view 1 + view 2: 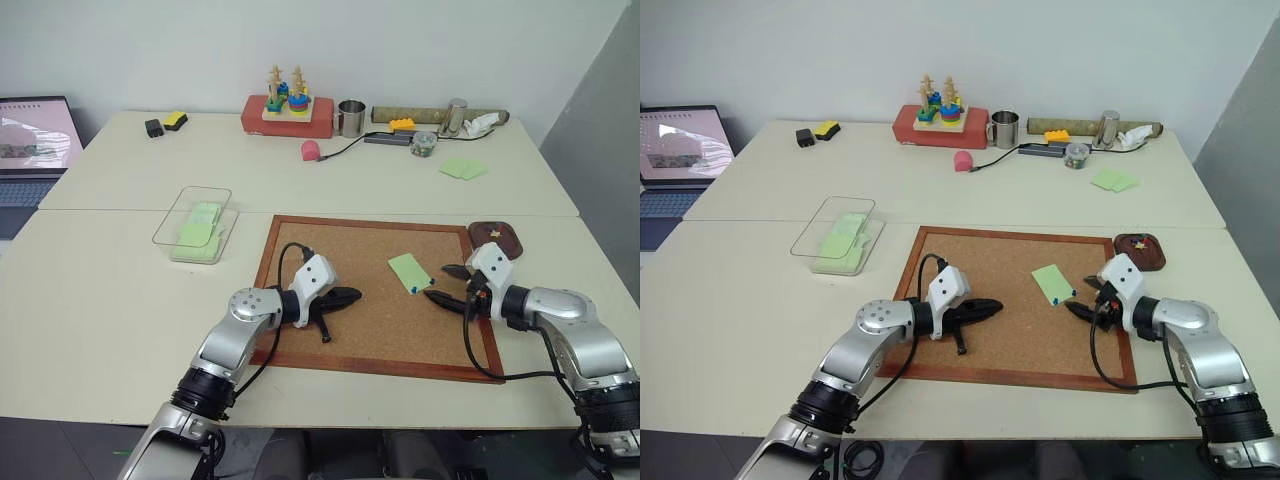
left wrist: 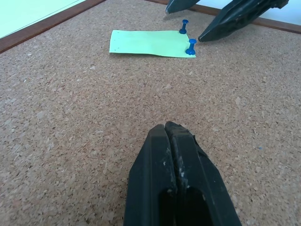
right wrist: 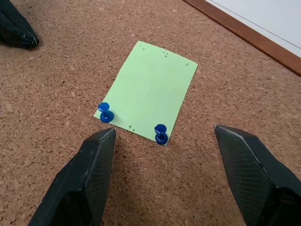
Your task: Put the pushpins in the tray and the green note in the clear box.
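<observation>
Here a green note (image 3: 148, 92) lies flat on a cork board (image 1: 340, 330), toward the board's right half, fixed by two blue pushpins (image 3: 106, 113) that stand in its two corners nearest the right gripper (image 1: 448, 283). That gripper hovers low over the cork just beside the pinned edge, its two black fingers (image 3: 89, 174) spread wide apart and empty, one on either side of the line of pins without touching them or the paper. The left gripper (image 1: 348, 296) rests near the middle of the board, well apart from the note, with its fingers (image 2: 176, 183) pressed tightly together and nothing between them.

The brown tray (image 1: 497, 239) sits on the table just off the board's far right corner, close behind the right gripper; a few small bits lie in it, too small to tell what they are. The clear box (image 1: 190, 215) stands to the left of the board, upright and open, with some green paper inside. Farther back along the wall are a red block with a ring-stacking toy (image 1: 288, 112), a metal cup (image 1: 351, 117), and a pair of green notes (image 1: 463, 169). A laptop (image 1: 35, 150) sits at the far left.
</observation>
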You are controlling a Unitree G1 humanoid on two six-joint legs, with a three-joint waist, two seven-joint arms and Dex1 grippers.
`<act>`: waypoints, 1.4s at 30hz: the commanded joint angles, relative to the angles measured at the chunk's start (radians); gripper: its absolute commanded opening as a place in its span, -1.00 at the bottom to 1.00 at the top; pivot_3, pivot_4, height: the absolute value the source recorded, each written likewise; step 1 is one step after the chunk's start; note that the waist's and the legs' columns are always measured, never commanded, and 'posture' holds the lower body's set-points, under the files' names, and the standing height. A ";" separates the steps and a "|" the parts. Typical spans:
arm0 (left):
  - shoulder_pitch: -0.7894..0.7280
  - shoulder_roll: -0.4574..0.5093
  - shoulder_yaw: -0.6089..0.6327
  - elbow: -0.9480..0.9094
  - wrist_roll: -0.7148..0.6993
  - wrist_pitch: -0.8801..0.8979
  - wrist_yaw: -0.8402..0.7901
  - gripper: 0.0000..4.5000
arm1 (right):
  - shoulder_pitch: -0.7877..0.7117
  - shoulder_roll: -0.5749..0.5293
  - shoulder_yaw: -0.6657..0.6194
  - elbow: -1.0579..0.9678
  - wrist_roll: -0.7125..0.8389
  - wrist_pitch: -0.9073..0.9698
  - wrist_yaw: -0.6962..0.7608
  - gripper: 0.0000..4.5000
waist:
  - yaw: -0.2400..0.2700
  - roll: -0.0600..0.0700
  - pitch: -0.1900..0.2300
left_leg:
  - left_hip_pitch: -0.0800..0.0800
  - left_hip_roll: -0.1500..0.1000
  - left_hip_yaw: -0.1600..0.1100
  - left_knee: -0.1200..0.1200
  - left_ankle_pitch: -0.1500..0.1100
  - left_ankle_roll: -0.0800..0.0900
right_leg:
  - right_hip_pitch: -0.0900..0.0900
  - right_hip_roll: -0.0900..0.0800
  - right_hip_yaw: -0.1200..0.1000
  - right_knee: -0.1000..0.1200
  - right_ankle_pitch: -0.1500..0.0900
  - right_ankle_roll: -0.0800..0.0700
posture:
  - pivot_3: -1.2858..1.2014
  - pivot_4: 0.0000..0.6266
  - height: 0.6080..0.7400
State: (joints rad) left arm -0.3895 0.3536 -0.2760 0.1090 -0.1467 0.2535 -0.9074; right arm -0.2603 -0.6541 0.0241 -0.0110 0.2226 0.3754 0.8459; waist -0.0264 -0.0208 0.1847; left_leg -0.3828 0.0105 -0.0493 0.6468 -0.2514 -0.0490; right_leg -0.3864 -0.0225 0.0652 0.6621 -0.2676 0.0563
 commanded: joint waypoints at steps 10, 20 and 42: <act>0.019 0.014 -0.020 0.004 0.018 0.019 -0.005 -1.00 | -0.014 0.009 -0.012 0.001 0.011 -0.038 0.022 -0.78 | -0.001 0.000 0.000 | 0.000 0.000 0.000 0.000 0.000 0.000 | 0.000 0.000 0.000 0.000 0.000 0.000 | 0.03 -0.52 1.00; 0.030 0.019 -0.014 0.009 0.020 0.019 0.003 -1.00 | -0.012 0.011 -0.033 -0.024 0.039 -0.032 0.042 -0.99 | -0.001 0.000 0.000 | 0.000 0.000 0.000 0.000 0.000 0.000 | 0.000 0.000 0.000 0.000 0.000 0.000 | 0.03 -0.52 1.00; 0.044 0.013 -0.018 0.004 0.025 0.024 0.030 -1.00 | -0.048 -0.022 -0.186 -0.073 0.203 0.105 0.010 -0.99 | -0.002 0.000 0.000 | 0.000 0.000 0.000 0.000 0.000 0.000 | 0.000 0.000 0.000 0.000 0.000 0.000 | 0.03 -0.52 1.00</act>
State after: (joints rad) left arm -0.3736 0.3568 -0.2726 0.0900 -0.1467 0.2541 -0.8826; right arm -0.2888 -0.6508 -0.1142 -0.0923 0.4387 0.4993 0.8849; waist -0.0285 -0.0208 0.1847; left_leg -0.3829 0.0108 -0.0494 0.6465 -0.2514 -0.0490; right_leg -0.3868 -0.0222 0.0652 0.6621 -0.2677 0.0563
